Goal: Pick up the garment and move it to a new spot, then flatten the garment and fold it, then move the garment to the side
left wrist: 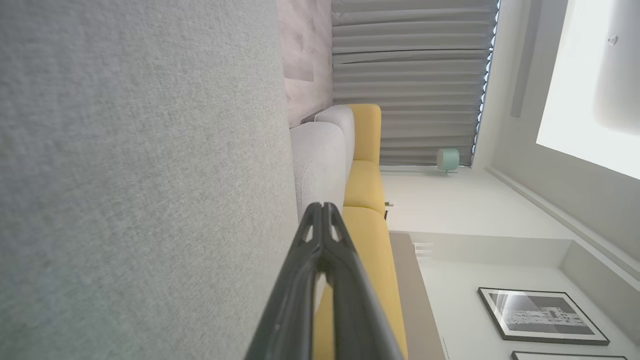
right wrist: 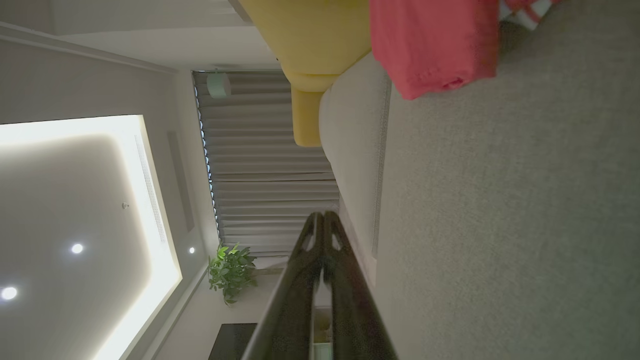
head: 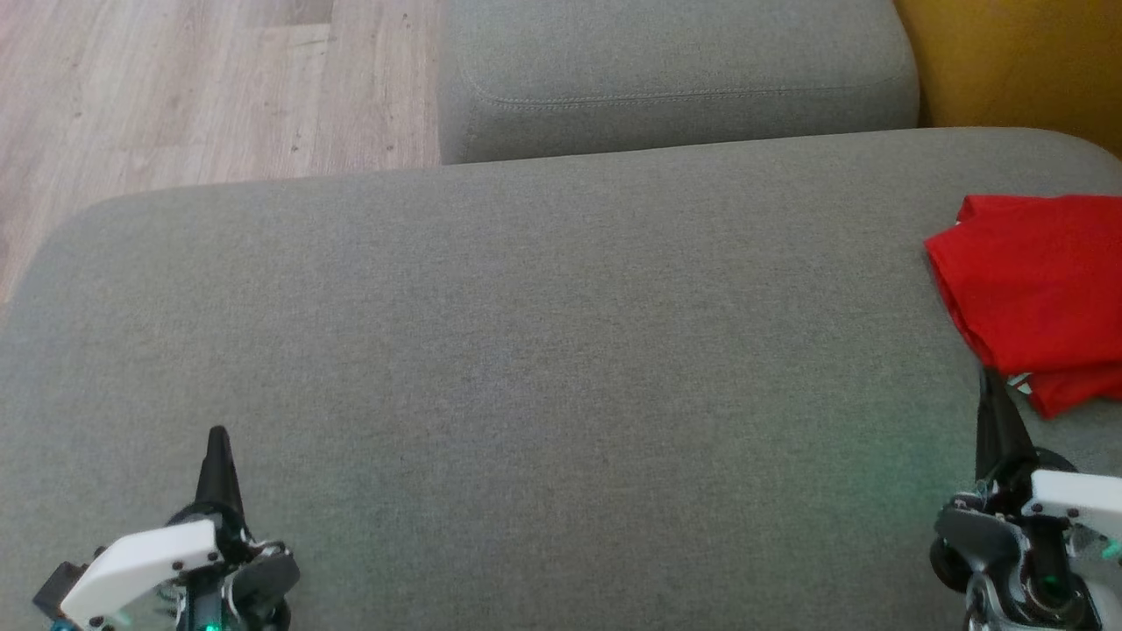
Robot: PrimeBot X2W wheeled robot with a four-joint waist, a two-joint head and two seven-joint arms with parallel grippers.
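Grey cushion (head: 526,350), red garment (head: 1034,289) at right; left end effector (head: 217,436), right end effector (head: 988,379) both closed, empty

The red fabric garment (head: 1043,289) lies folded in loose, layered form at the far right of the grey upholstered sofa seat (head: 526,350). It runs past the head view's right edge, and a small white-striped bit peeks out at its near corner.

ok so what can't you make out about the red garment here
Head view: the red garment runs off the right edge; full shape unknown.
Head view: whether the right gripper touches it is unclear.
Right wrist view: top edge crops it; striped bit too small to identify.
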